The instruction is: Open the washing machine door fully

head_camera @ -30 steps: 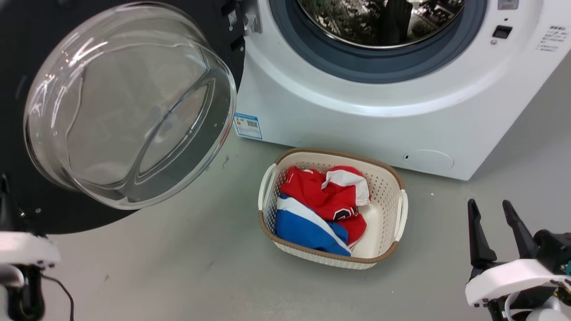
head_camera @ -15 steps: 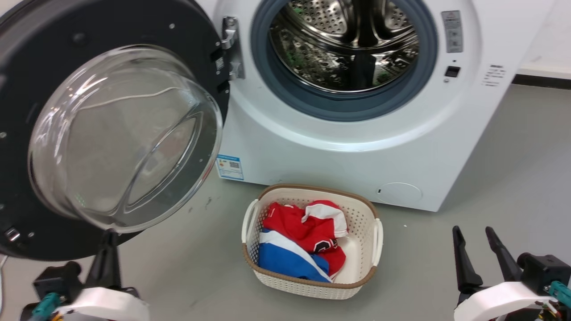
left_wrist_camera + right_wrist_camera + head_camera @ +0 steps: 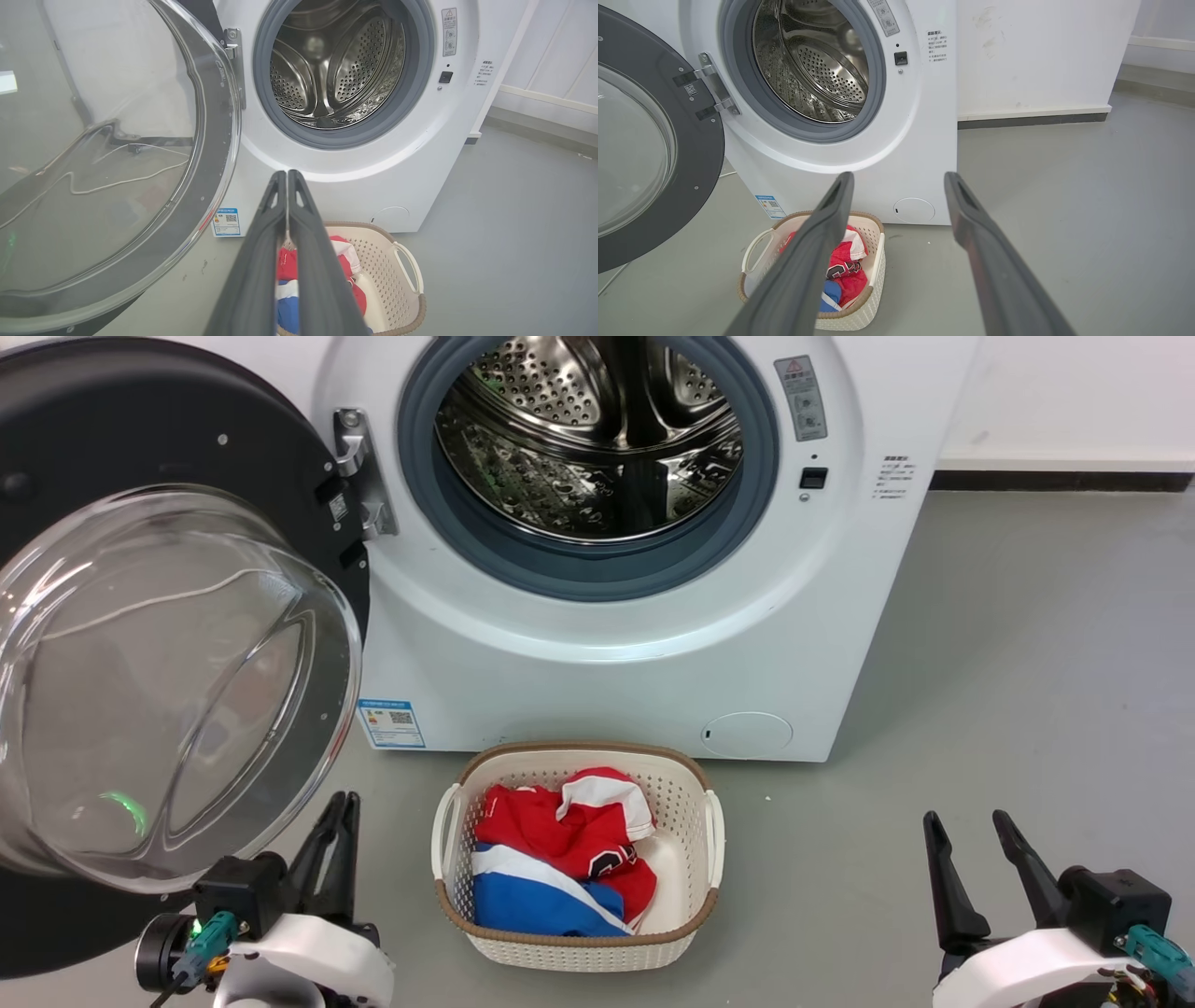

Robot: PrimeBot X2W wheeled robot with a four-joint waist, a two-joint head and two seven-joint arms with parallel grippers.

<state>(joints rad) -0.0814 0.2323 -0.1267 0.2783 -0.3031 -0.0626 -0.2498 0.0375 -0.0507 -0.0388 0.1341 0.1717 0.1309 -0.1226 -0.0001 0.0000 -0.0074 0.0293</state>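
Left gripper, pinched together on nothing, hovers by the 5 o'clock edge of the washing machine door; right gripper waits spread, empty. Opening looks all but done: at most a last outward nudge. The door hangs wide at 9 o'clock of the drum, black ring, clear bulging bowl.

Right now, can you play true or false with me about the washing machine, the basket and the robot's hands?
1. The washing machine door is swung open. True.
2. The drum is packed full. False: it looks empty; the clothes lie in the basket.
3. The left gripper is shut. True.
4. The right gripper holds the basket. False: it is open and holds nothing.
5. The basket stands on the floor before the washing machine. True.
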